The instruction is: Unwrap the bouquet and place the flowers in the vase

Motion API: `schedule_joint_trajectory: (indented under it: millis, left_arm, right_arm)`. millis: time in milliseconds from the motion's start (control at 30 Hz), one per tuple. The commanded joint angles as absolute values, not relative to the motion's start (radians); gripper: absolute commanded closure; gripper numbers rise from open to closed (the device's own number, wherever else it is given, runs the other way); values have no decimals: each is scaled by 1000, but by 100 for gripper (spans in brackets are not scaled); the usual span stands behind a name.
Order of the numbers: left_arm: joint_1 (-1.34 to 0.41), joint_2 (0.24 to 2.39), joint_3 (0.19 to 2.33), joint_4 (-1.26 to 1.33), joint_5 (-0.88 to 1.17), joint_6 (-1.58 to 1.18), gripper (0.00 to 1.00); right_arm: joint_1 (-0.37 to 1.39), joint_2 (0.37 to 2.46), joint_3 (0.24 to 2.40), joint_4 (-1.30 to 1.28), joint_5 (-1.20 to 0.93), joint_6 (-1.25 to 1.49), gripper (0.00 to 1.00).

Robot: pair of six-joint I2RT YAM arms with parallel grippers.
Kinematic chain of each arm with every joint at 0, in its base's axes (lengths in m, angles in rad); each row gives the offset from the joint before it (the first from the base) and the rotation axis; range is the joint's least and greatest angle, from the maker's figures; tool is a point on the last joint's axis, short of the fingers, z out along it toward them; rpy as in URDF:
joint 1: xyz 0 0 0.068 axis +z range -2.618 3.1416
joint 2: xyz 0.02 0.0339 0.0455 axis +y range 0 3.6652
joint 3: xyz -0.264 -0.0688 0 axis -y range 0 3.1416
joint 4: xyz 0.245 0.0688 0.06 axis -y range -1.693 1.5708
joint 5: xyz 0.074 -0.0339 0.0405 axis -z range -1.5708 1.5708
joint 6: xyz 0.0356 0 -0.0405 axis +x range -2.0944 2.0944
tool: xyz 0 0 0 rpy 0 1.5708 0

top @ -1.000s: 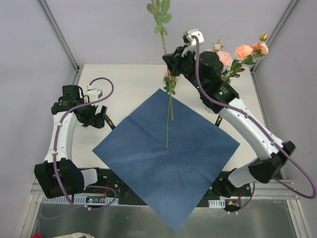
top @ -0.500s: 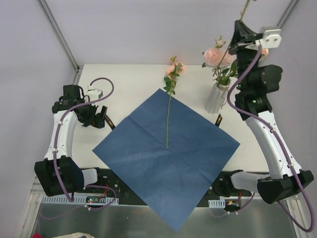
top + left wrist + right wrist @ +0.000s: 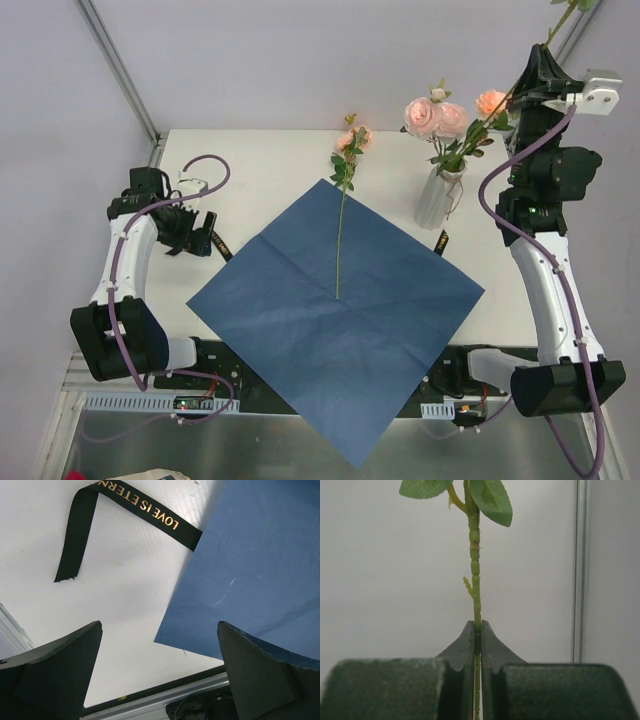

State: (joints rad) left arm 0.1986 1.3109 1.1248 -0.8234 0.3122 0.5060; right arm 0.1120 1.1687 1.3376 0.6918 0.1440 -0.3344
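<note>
Upper right, right gripper (image 3: 476, 632) pinches a thin green leafy rose stem (image 3: 475, 575) high beside the slim whitish translucent vase (image 3: 435, 200), prob. to drop it in; left gripper (image 3: 157, 630) sits wide open & idle at left.

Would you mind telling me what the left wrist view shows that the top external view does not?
Only the left wrist view: the gold lettering on the black ribbon, reading LOVE IS ETERN before the frame cuts it off, seen between the open fingers of the left gripper. Only the top external view: the vase holding roses, one rose lying with its stem on the blue paper, and the right gripper shut on a leafy stem held up near the vase. Both: the blue paper, the black ribbon and the white table.
</note>
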Motion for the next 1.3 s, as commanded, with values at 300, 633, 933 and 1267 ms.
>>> schedule_joint_trajectory:
  millis: [300, 633, 933, 1267]
  left_arm:
    - [212, 1342, 1173, -822, 316, 526, 1]
    - [213, 1341, 1172, -821, 313, 523, 1]
    - [213, 1318, 1167, -824, 313, 525, 1]
    - [213, 1287, 1164, -825, 325, 512, 1]
  right_arm:
    - [64, 1252, 1223, 862, 104, -252, 99]
    - [63, 1238, 1144, 772, 18, -226, 84]
    - [153, 1063, 1098, 472, 113, -219, 16]
    - [561, 988, 1134, 152, 288, -294, 11]
